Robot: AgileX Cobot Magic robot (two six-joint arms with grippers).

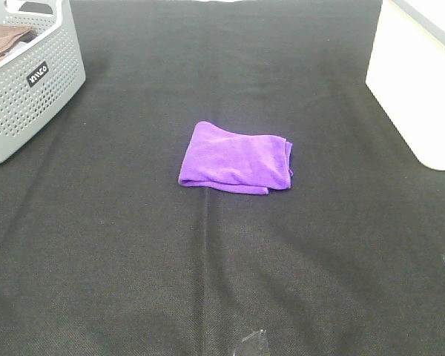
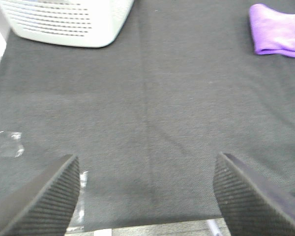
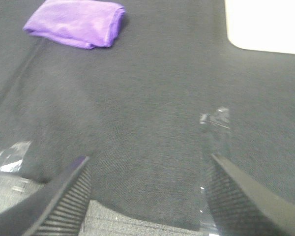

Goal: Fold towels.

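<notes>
A purple towel lies folded into a small rectangle in the middle of the black cloth-covered table. It also shows in the left wrist view and in the right wrist view. Neither arm shows in the exterior high view. My left gripper is open and empty, well above bare cloth near the table's front edge, well away from the towel. My right gripper is open and empty too, also over bare cloth near the front edge.
A grey perforated laundry basket with a brown cloth inside stands at the back left. A white bin stands at the back right. Bits of clear tape stick to the cloth.
</notes>
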